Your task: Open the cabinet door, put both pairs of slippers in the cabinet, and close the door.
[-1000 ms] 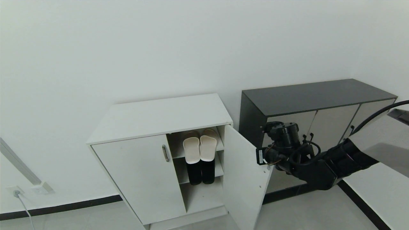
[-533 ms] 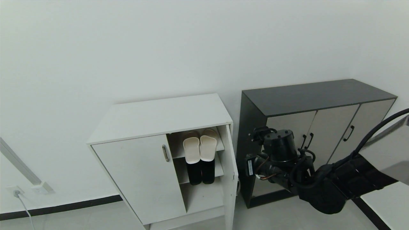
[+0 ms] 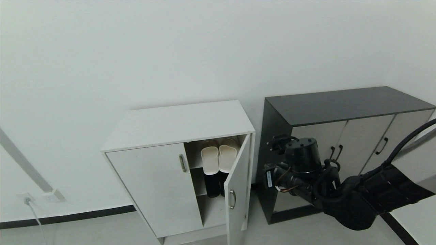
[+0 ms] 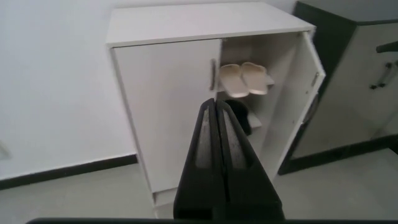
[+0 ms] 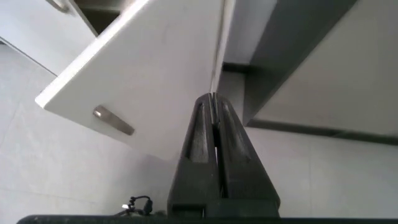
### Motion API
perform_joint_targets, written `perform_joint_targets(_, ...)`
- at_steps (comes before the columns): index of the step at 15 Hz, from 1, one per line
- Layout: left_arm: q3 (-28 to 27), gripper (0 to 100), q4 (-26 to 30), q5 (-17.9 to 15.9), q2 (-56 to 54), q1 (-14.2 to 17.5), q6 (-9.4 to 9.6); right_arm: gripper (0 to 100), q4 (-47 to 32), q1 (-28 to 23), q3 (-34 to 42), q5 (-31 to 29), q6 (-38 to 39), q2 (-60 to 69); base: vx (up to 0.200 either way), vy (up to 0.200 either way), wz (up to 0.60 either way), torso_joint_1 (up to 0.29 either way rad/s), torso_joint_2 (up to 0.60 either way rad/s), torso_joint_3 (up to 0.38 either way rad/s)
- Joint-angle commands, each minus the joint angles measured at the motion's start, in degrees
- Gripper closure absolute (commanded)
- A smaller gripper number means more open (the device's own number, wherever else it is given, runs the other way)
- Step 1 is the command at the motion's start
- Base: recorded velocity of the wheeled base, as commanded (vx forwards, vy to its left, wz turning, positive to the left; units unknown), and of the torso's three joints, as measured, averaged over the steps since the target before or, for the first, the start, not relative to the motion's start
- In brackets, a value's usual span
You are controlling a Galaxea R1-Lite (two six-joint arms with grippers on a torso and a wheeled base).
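The white cabinet (image 3: 177,122) stands against the wall with its left door shut and its right door (image 3: 236,183) half open, handle (image 3: 232,199) facing out. Inside, a white pair of slippers (image 3: 215,159) rests on the upper shelf and a black pair (image 3: 213,185) on the shelf below. My right arm (image 3: 303,166) is just right of the door. My right gripper (image 5: 214,102) is shut, its tips at the door's (image 5: 143,68) outer face near the hinge-side edge. Shut and holding nothing, my left gripper (image 4: 216,107) hangs in front of the cabinet (image 4: 168,74).
A dark cabinet (image 3: 340,105) with grey doors stands close to the right of the white one, a narrow gap between them. A wall socket with a cable (image 3: 27,199) and a slanting white conduit (image 3: 24,163) are at the left. Grey floor lies in front.
The right door has swung from wide open to about half closed, with my right arm following it leftward. The head camera has shifted a little.
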State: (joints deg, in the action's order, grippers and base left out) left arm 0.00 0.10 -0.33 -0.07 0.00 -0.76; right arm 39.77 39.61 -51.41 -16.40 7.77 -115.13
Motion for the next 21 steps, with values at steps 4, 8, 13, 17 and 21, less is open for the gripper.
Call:
perform_joint_targets(4,0.00,100,-0.01,-0.02,0.07,0.00,-0.04,100,0.84,0.03,0.52,0.22,0.14,0.61,0.000,0.000,0.30,0.006,0.00,0.002)
perform_joint_targets(8,0.00,100,-0.01,0.07,0.07,0.00,-0.04,100,5.23,-0.50,4.03,4.62,-0.56,1.92,0.000,0.000,0.00,0.000,0.00,0.000)
perform_joint_targets(13,0.00,100,-0.01,0.07,0.07,0.00,-0.04,100,5.41,-1.55,12.56,9.10,-4.25,5.62,0.040,0.000,0.00,0.001,0.00,0.000)
perform_joint_targets(17,0.00,100,-0.01,0.07,0.07,0.00,-0.12,100,5.32,-1.55,15.02,9.28,-4.25,6.23,0.100,0.000,0.00,-0.004,0.00,0.001)
perform_joint_targets(21,0.00,100,-0.01,0.07,0.07,0.00,-0.12,100,5.41,-1.81,13.88,9.28,-4.25,3.51,0.000,0.000,0.00,0.000,0.00,0.000)
